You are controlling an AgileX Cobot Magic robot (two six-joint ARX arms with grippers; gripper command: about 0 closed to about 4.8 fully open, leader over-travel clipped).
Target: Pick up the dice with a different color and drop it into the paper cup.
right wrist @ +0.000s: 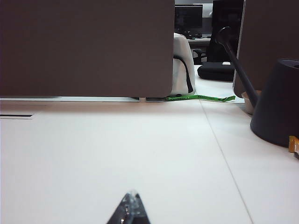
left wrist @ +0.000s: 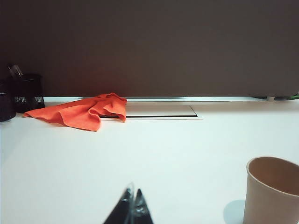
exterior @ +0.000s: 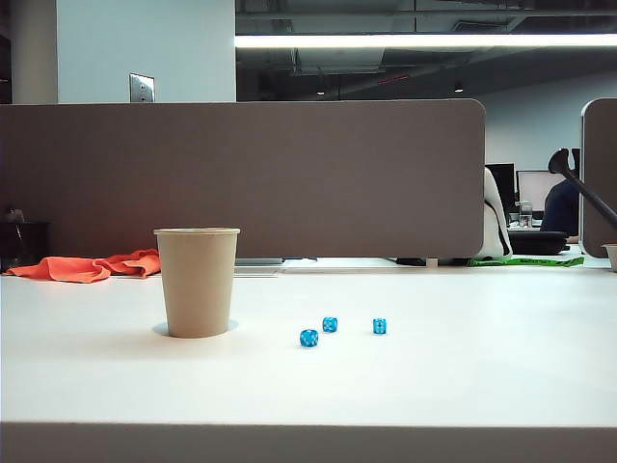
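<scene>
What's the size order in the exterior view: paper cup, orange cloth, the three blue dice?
1. paper cup, largest as it looks, though it stands nearer the camera than the cloth, so true order is unsure.
2. orange cloth, far back on the table.
3. blue dice, tiny and alike; no ranking among them.

My tan-brown paper cup (exterior: 197,282) stands plain and unpatterned on the white table (exterior: 434,386). To its right lie three blue dice (exterior: 330,324) with pale pips (a translucent, bright blue). Far on the left sprawls an orange cloth (exterior: 92,266) before the dull grey-brown partition (exterior: 241,174). My left gripper (left wrist: 131,211) and right gripper (right wrist: 130,210) show dark, glossy fingertips. A green strip (right wrist: 201,98) lies far right.
</scene>
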